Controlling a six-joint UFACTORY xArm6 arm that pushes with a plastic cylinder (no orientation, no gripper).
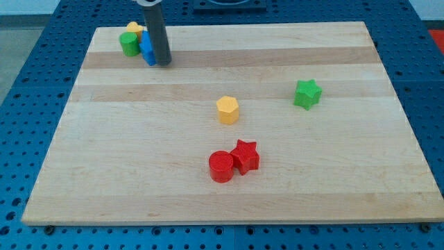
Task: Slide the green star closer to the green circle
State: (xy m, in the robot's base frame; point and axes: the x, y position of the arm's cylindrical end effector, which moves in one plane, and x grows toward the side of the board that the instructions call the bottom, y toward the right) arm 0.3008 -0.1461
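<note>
My tip (163, 62) rests on the tabletop (208, 201) at far left, touching the right side of a blue block (147, 48) whose shape is partly hidden; the arm ends in a plain rod, so no fingers exist to spread or pinch; just left of the blue block sits the green circle (128, 44), a yellow block (134, 28) behind it; the green star (306, 94) lies well apart at right; a yellow hexagon (227, 110) stands centre; nearer, a red circle (222, 167) touches a red star (245, 155).

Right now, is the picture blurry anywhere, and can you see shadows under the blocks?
In the camera view, the green star, yellow hexagon and red blocks look sharp, with only small soft shadows; the light is even, no glare on the board; my tip is sharp too, but the rod's top is cut off.
</note>
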